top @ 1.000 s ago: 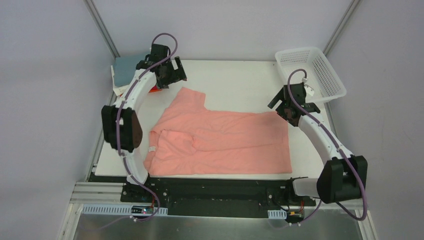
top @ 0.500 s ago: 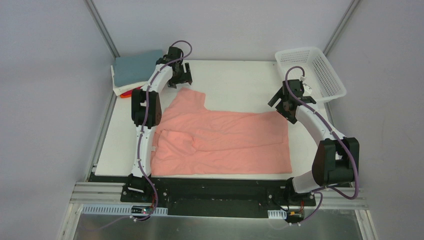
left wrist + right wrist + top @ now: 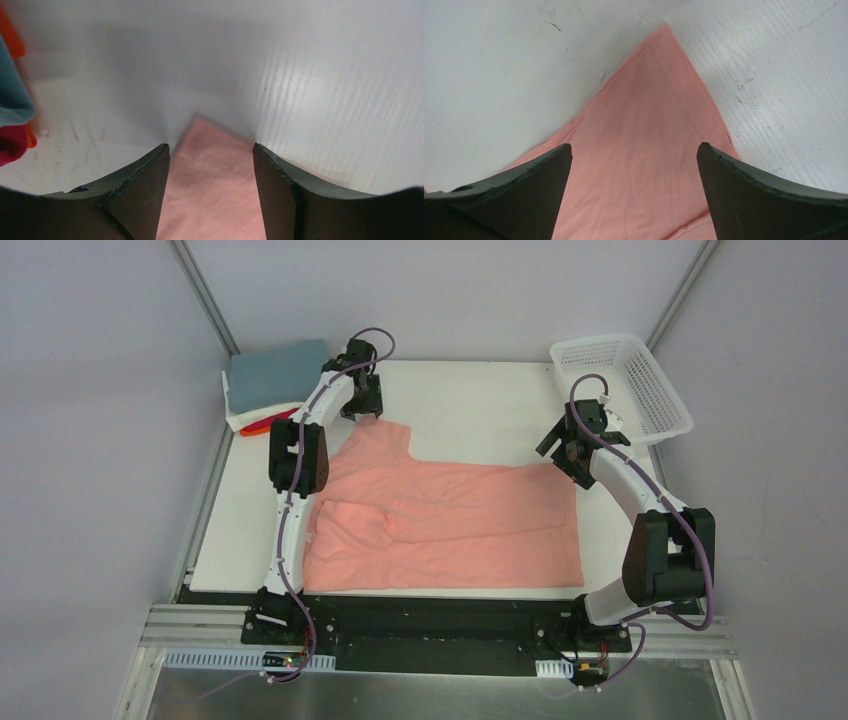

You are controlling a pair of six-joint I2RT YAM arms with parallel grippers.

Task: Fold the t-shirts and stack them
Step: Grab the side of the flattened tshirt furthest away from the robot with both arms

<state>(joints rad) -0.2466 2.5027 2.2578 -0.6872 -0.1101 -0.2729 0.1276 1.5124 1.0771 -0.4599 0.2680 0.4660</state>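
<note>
Salmon-pink shirt (image 3: 450, 520); top: whole, spread; wrists: corners between parted jaws

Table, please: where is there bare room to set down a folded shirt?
Bare table lies beyond the salmon-pink t-shirt, between the left gripper and the white basket; also a strip along the shirt's left side. Crowded: the far-left corner with the folded stack, and under the right arm.
</note>
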